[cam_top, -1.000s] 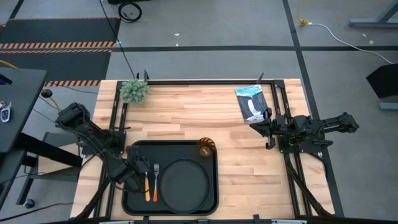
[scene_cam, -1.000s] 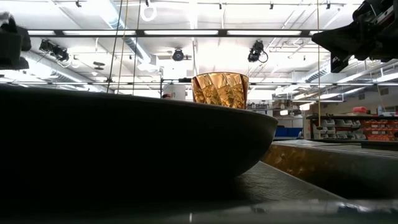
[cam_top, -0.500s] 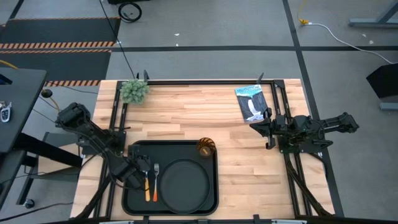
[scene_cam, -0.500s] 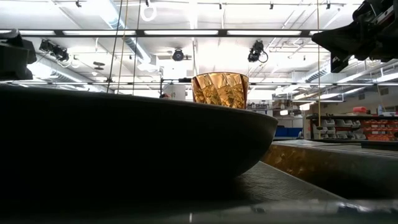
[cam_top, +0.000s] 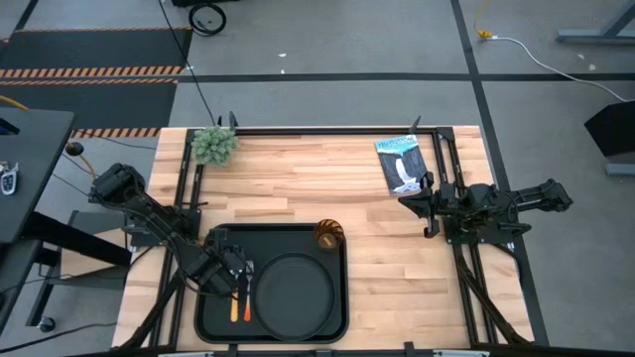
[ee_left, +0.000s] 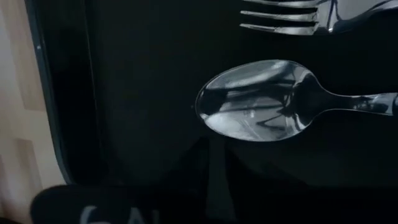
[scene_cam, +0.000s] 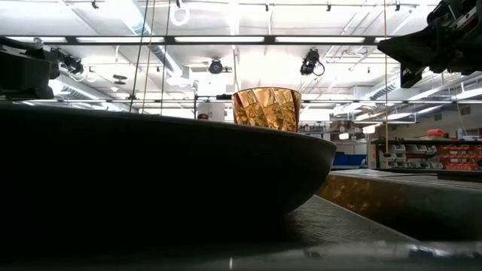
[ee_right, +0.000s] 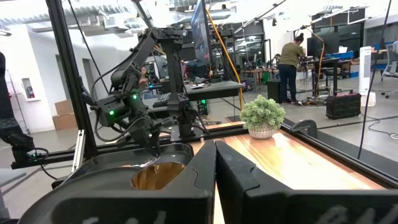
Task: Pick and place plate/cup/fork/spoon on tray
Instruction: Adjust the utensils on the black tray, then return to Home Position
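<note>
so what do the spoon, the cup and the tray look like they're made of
The spoon: bowl looks like polished metal, mirror reflections in it; handle orange, probably plastic. The cup: amber, translucent and faceted, likely glass, possibly clear plastic. The tray: matte black with little glare, probably plastic, though coated metal can't be ruled out.

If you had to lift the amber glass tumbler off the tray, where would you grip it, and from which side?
Grip the upright amber glass tumbler across its rim from straight above. It stands in the black rectangular tray's corner, close to the round black plate, so side approaches look cramped.
</note>
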Available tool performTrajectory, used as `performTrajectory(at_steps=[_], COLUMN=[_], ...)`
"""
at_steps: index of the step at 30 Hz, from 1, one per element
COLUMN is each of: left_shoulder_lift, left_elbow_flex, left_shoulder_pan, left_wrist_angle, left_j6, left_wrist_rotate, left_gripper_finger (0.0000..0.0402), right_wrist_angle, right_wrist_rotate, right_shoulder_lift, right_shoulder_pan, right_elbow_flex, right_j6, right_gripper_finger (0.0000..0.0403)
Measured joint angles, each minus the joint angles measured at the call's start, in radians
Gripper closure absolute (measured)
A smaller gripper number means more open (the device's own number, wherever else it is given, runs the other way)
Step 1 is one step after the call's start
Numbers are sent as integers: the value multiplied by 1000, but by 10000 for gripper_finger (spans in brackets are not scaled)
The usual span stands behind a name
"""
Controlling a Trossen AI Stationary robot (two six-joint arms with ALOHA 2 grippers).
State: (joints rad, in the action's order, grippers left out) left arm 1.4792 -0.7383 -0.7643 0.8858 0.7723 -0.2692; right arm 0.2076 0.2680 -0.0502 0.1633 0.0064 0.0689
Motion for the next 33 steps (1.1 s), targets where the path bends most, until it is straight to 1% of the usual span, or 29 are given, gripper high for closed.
performTrajectory(at_steps=[6, 9, 11, 13, 17, 19, 22, 25, 27, 30, 33], left_shoulder_lift=[0, 0, -1, -10, -58, -87, -147, -222, -268, -325, -369], left_elbow_flex=[-1, -26, -59, -88, -88, -78, -52, -2, 41, 117, 202], left_shoulder_pan=[-2, -15, -33, -65, -138, -162, -171, -150, -122, -75, -21], left_wrist_angle=[4, 44, 67, 68, -16, -38, -83, -204, -319, -518, -737], left_j6=[-11, -19, -19, -20, -26, -31, -52, -109, -164, -247, -318], left_wrist_rotate=[0, -4, -45, -113, -259, -297, -319, -319, -311, -297, -245], left_gripper_finger=[345, 345, 345, 345, 345, 347, 359, 382, 394, 394, 393], right_wrist_angle=[0, 0, 0, 0, 0, 0, 0, 0, 0, 0, 0], right_wrist_rotate=[0, 0, 0, 0, 0, 0, 0, 0, 0, 0, 0], right_shoulder_lift=[0, 0, 0, 0, 0, 0, 0, 0, 0, 0, 0], right_shoulder_pan=[0, 0, 0, 0, 0, 0, 0, 0, 0, 0, 0], right_elbow_flex=[0, 0, 0, 0, 0, 0, 0, 0, 0, 0, 0], right_j6=[0, 0, 0, 0, 0, 0, 0, 0, 0, 0, 0], right_gripper_finger=[386, 386, 386, 386, 386, 386, 386, 386, 386, 386, 386])
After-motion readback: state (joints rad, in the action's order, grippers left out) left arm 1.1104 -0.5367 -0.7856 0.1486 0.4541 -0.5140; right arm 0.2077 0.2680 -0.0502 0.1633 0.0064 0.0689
